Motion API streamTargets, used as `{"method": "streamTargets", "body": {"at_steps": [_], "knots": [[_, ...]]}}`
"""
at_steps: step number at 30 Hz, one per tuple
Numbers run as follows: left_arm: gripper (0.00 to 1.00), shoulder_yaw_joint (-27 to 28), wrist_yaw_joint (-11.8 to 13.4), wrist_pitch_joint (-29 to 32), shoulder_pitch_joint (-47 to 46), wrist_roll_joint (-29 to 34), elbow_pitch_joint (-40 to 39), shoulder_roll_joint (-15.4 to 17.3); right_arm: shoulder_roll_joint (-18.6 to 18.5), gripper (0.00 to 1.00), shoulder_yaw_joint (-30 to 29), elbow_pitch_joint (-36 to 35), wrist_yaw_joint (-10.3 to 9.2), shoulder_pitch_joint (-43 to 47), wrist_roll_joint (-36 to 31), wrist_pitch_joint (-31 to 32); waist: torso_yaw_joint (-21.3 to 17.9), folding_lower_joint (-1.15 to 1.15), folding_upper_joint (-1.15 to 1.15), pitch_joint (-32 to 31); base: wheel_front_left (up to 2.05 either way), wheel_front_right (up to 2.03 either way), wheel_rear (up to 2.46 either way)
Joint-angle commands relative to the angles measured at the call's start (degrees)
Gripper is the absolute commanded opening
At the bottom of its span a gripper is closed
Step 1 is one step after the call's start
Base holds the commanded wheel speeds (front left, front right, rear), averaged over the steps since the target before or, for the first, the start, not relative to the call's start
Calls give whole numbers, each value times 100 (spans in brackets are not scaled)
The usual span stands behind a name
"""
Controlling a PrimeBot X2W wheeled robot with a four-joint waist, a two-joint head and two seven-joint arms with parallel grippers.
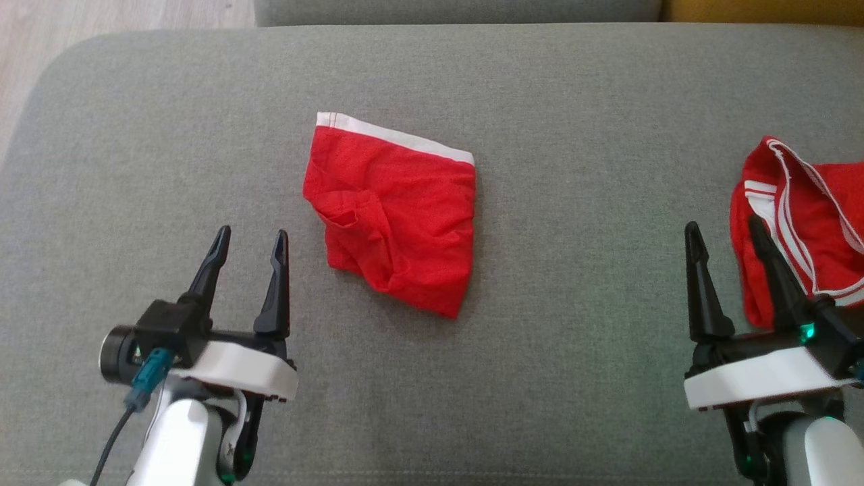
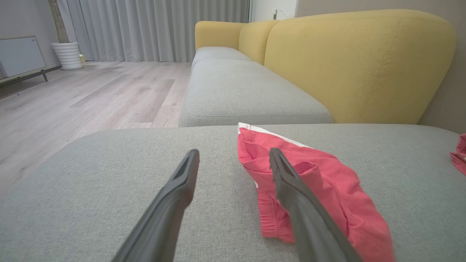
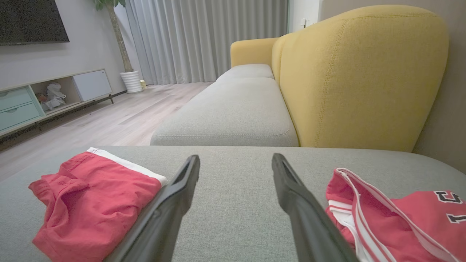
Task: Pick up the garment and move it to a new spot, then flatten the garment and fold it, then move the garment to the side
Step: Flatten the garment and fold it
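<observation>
So, red jersey (image 3: 415, 203) at right: black characters, cut off, unreadable. Left gripper (image 1: 251, 235), right gripper (image 1: 723, 227) both spread, empty. Red shorts (image 1: 395, 216) mid grey cushion (image 1: 540, 337), between them.

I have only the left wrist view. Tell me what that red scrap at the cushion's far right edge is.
Observer: A striped red garment, bunched on the grey cushion, with white trim and dark lettering.
Operator: Report the right tool.
Observer: The right tool is open and holds nothing. One finger crosses that garment's left edge in the head view.
Operator: Give me the left tool from above.
Observer: The left tool is open and sits apart from the red shorts, off their lower left corner.
</observation>
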Motion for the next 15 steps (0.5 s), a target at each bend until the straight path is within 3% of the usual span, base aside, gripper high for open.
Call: {"method": "streamTargets", "body": {"at_steps": [1, 13, 14, 15], "knots": [[100, 160, 32, -3, -108, -24, -187, 118, -17, 100, 110, -256, 39, -65, 6, 16, -2, 0, 0, -3, 0, 0, 0], [100, 86, 70, 2, -137, -68, -216, 131, -13, 100, 79, -250, 39, -33, 154, 35, 42, 0, 0, 26, 0, 0, 0], [100, 79, 70, 2, -148, -71, -219, 130, -13, 33, 72, -220, 39, -43, 171, 62, 55, 0, 0, 34, 0, 0, 0], [100, 71, 69, 1, -162, -75, -224, 128, -13, 0, 85, -172, 39, -69, 210, 104, 72, 0, 0, 48, 0, 0, 0]]}}
